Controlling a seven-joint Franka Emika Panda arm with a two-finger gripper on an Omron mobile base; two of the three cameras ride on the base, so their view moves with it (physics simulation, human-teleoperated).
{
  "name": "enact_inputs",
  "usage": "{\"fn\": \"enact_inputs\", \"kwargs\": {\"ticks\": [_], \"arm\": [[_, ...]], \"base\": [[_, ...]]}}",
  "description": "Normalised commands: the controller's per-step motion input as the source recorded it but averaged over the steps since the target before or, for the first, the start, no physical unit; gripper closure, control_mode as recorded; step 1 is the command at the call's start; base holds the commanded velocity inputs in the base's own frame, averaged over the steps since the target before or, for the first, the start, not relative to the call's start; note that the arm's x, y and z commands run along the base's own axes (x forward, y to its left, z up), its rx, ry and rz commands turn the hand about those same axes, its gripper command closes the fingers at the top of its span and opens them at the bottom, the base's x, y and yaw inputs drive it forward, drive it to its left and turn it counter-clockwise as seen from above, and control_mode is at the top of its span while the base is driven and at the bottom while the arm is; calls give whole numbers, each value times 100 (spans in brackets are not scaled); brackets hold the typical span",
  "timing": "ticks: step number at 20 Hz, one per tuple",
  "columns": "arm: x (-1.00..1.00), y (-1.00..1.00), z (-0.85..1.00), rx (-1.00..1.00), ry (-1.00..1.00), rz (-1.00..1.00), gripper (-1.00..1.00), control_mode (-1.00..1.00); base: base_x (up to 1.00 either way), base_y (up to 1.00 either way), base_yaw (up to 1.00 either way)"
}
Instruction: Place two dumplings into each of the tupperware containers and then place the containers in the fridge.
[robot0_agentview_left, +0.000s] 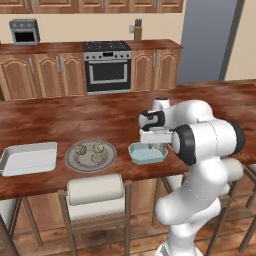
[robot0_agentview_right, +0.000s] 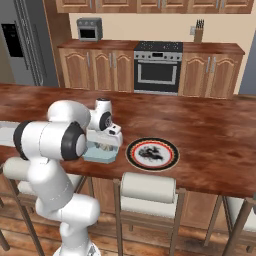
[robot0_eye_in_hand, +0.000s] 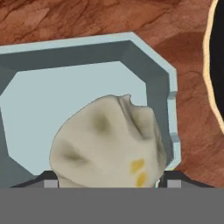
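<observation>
A pale tan, crimped dumpling (robot0_eye_in_hand: 109, 142) is seen between the spread tips of the two-finger pincer (robot0_eye_in_hand: 107, 177), which presses against both its sides; it is gripped. Directly beneath lies a light blue, smooth-walled octagonal tub (robot0_eye_in_hand: 151, 61) on the grained red-brown wooden counter (robot0_eye_in_hand: 87, 17). A risk is judged: the soft, lumpy dumpling could cling to one tip on release (or roll toward the tub's near wall).
</observation>
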Motion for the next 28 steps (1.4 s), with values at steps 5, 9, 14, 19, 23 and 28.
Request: {"fn": "enact_inputs", "kwargs": {"ticks": [5,9,14,19,23,28], "arm": [[0,1,-36,0,0,0,100,-100],[0,1,-2,0,0,0,-100,-100],[0,0,0,0,0,0,-100,-100],[0,5,0,0,1,0,-100,-100],[-3,22,21,0,-1,0,-100,-100],[-28,84,67,0,1,0,-100,-100]], "base": [[0,0,0],[0,0,0],[0,0,0],[0,0,0],[0,0,0],[0,0,0]]}}
